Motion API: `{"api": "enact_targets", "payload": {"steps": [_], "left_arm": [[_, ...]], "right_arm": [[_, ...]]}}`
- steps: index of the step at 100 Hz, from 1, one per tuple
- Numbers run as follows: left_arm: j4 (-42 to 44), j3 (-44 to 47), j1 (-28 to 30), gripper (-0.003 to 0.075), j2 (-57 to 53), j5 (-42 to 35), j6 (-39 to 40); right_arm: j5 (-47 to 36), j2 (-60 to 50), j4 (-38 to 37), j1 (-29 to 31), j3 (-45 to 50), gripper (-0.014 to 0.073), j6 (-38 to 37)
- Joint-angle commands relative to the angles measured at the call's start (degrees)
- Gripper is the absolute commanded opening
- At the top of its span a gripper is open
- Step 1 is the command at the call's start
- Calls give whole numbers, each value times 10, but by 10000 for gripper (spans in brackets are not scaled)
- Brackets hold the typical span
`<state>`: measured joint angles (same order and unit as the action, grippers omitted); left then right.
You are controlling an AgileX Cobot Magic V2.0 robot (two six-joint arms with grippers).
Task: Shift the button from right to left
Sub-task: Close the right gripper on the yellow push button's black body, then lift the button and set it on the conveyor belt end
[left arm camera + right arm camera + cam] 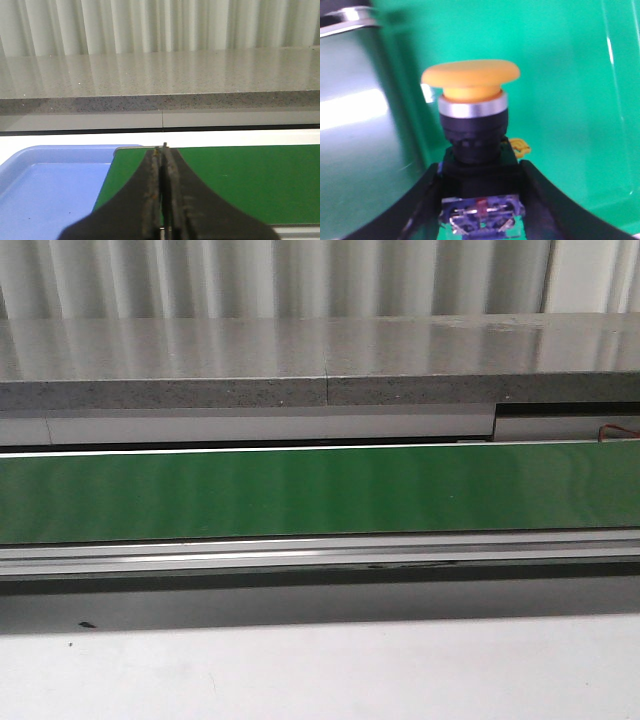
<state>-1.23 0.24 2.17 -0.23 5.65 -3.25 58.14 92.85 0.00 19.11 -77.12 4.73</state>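
The button [472, 125]: yellow mushroom cap, silver ring, black collar, contact block with blue and grey parts. Its block sits between two black fingers, cap pointing away from them, over a green surface.

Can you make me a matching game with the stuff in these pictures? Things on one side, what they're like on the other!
Things:
1. button
2. left gripper
3. tray
4. belt

What they're like:
A. light blue
B. long and green
C. shut, holding nothing
D. yellow cap, held between the right gripper's fingers

Pairs: 1-D, 2-C, 3-A, 4-B
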Motion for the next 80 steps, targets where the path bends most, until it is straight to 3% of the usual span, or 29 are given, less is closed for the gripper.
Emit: {"api": "enact_targets", "payload": {"steps": [1,31,64,71,80], "left_arm": [[-2,22,-4,-20,-19,-43,5],[-2,22,-4,-20,-19,-43,5],[-2,22,-4,-20,-19,-43,5],[-2,22,-4,-20,-19,-43,5],[-2,22,-4,-20,-19,-43,5]], "right_arm": [[9,-35,10,-29,-14,167,7],[-11,-33,16,-121,40,167,7],[-47,13,20,-126,66,172,-4],[-48,23,20,-126,66,220,-7],[-48,24,21,-126,66,372,-7]]}}
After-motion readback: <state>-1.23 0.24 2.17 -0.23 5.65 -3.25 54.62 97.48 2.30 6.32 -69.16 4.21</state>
